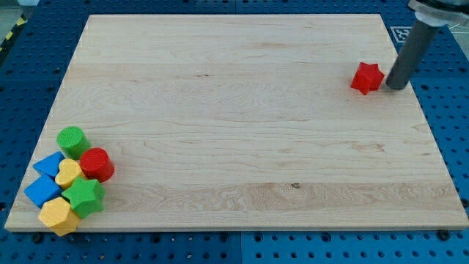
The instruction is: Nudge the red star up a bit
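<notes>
The red star (366, 78) lies on the wooden board (234, 117) near the view's upper right. My tip (395, 86) is the lower end of a dark rod that comes down from the view's top right corner. It stands just to the right of the red star, very close to it or touching it; I cannot tell which.
A cluster of blocks sits at the board's lower left: a green cylinder (72, 139), a red cylinder (96, 164), a yellow heart (69, 173), two blue blocks (50, 163) (42, 191), a green star (86, 196) and a yellow hexagon (58, 215). The board's right edge is near my tip.
</notes>
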Robot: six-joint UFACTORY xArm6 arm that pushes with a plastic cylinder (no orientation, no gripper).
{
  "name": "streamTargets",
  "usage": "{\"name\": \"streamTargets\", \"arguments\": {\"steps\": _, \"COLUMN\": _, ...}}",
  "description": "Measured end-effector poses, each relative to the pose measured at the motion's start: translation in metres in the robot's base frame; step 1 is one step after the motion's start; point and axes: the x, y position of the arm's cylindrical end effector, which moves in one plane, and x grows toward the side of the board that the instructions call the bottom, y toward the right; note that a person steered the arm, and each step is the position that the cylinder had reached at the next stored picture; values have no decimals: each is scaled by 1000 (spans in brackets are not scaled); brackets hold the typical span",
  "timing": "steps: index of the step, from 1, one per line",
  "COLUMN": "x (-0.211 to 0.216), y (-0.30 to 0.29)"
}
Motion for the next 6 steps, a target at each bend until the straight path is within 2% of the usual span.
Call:
{"name": "streamTargets", "arguments": {"steps": 1, "x": 45, "y": -6}}
{"name": "streamTargets", "arguments": {"steps": 2, "x": 68, "y": -35}}
{"name": "streamTargets", "arguments": {"steps": 3, "x": 68, "y": -69}}
{"name": "streamTargets", "arguments": {"steps": 4, "x": 45, "y": -73}}
{"name": "streamTargets", "arguments": {"steps": 5, "x": 2, "y": -73}}
{"name": "streamTargets", "arguments": {"steps": 6, "x": -6, "y": -73}}
